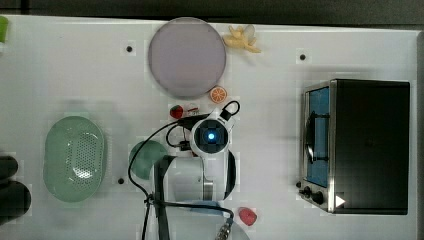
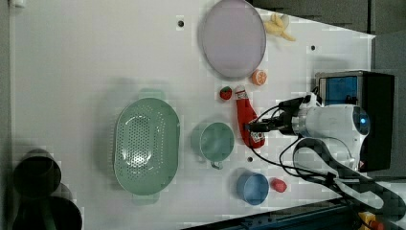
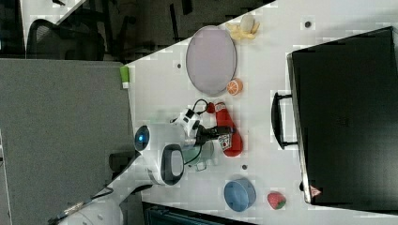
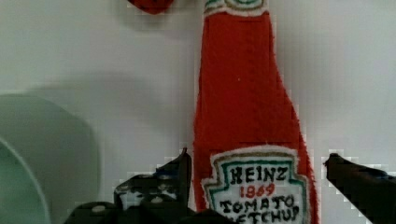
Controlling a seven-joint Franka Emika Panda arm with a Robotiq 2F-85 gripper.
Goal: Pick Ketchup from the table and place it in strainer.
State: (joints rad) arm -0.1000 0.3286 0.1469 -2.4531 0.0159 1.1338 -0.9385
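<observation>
Straddling the Ketchup [image 4: 252, 121], which lies flat on the table [image 2: 95, 57] beside a green cup [image 2: 216, 141], the gripper [image 4: 257, 172] w/ jaws spread wide, nothing held, lines up to clamp the labelled body.

Red Ketchup [image 4: 247, 93] (white label, dark print), mint-green perforated strainer [image 2: 146, 143]

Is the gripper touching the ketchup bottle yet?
Cannot tell. In the wrist view the open gripper straddles the ketchup bottle's label; one finger stands clear of it, the other sits right at its edge.
</observation>
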